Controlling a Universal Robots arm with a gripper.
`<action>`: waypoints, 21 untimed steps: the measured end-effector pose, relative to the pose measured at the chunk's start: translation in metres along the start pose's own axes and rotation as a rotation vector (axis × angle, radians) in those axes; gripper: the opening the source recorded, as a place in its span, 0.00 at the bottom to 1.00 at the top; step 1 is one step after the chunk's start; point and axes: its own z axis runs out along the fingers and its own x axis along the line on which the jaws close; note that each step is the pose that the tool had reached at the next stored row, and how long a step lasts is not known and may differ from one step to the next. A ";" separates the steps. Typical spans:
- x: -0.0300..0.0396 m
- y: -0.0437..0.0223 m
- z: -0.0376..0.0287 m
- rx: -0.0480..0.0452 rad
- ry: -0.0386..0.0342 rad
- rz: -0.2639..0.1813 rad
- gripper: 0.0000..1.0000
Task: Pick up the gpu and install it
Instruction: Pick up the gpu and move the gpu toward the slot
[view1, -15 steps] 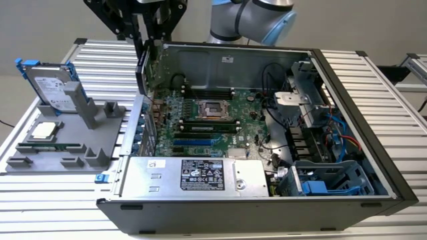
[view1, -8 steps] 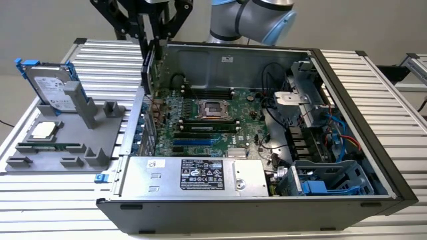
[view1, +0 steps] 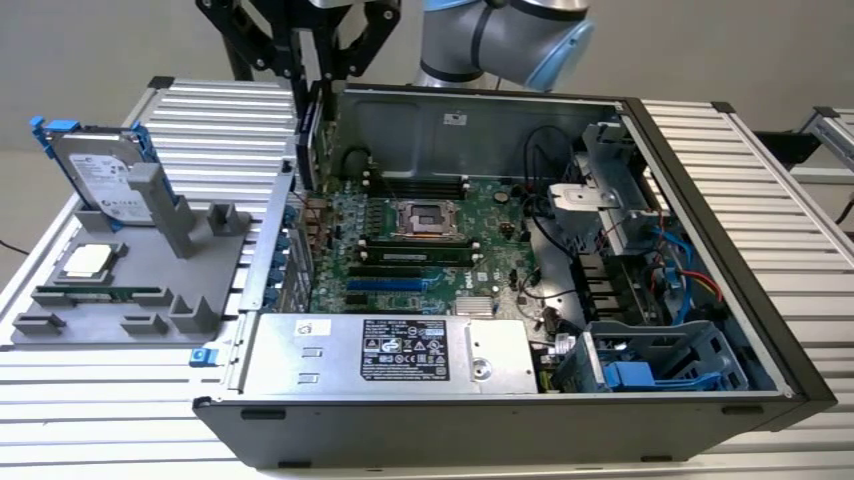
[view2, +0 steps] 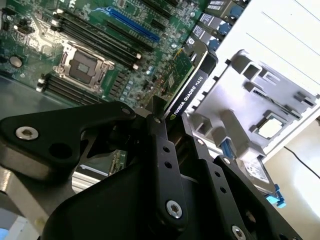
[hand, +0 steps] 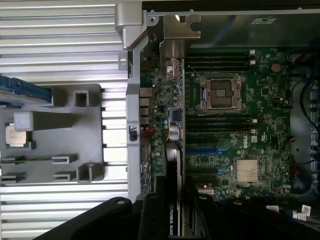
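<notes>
The gripper (view2: 172, 114) has its fingers (view2: 161, 145) closed on the gpu (view2: 187, 82), clamping the card edge-on by its black cooler side, and the card hangs over the motherboard (view1: 400, 250) close to the rear wall (hand: 131, 100) of the open computer case (view1: 767, 300), not yet seated in any slot as far as the wrist views show. The main risk I see is misalignment: in the second wrist view the card looks slanted against the rows of sockets, so if it comes down like that its edge connector could land beside the blue slot (view2: 130, 24) rather than in it, scraping the board or bending under the push. The metal bracket end sits near the rear wall, and it could catch on that wall's lip and lever the card sideways in the grip. The hold is narrow and on one part of the card, so any snag could make it pivot or slip between the fingers. The bulky black linkage also crowds the case corner and might knock the wall. The grey tray (view1: 120, 300) with the hard drive (view1: 107, 175) stands on the table (view1: 747, 130) well apart at the exterior view's left, out of harm's way
</notes>
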 end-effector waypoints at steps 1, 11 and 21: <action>-0.0011 0.0001 0.0000 -0.0001 0.0000 0.000 0.00; -0.0123 0.0005 0.0001 -0.0001 -0.0001 0.000 0.00; -0.0234 0.0010 0.0002 0.0001 -0.0001 0.000 0.00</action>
